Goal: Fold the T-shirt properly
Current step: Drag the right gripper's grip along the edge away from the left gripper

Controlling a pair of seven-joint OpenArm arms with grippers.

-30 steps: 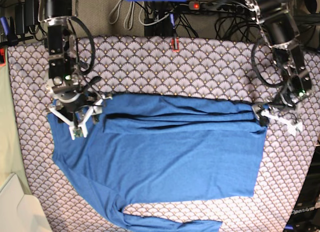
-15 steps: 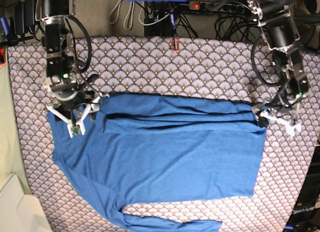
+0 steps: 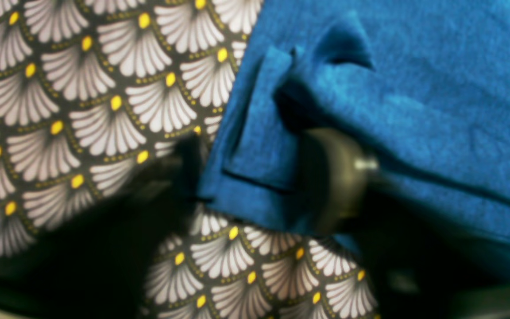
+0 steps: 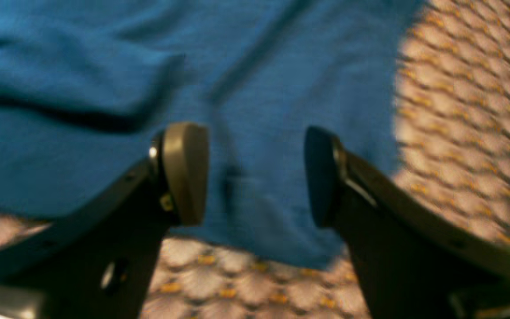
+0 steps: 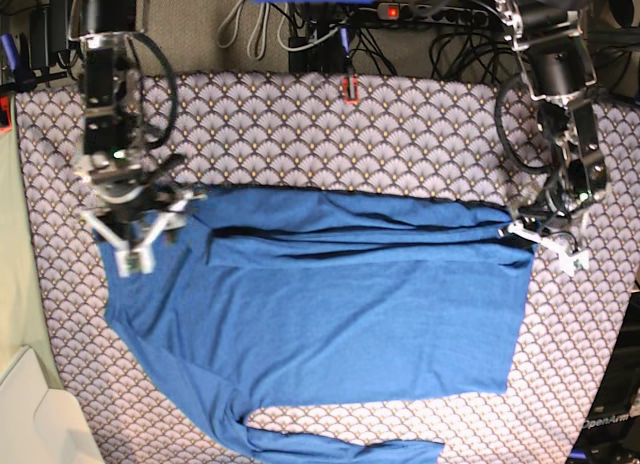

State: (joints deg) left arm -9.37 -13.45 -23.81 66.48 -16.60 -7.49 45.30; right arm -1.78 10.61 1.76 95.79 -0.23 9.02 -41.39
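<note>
The T-shirt [image 5: 330,314] lies flat on the tabletop. Your left gripper [image 3: 255,177] appears to be closing on its folded hem corner; confirm. Right gripper [image 4: 255,175] hovers apart; close it before lifting.

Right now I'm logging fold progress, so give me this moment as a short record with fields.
garment: T-shirt, blue, spread flat, top edge folded over
surface: scallop-patterned cloth
left gripper: closing on the shirt's folded corner
right gripper: jaws apart over the shirt's other end, nothing held
sleeve: one lies along the near edge, unfolded
</note>
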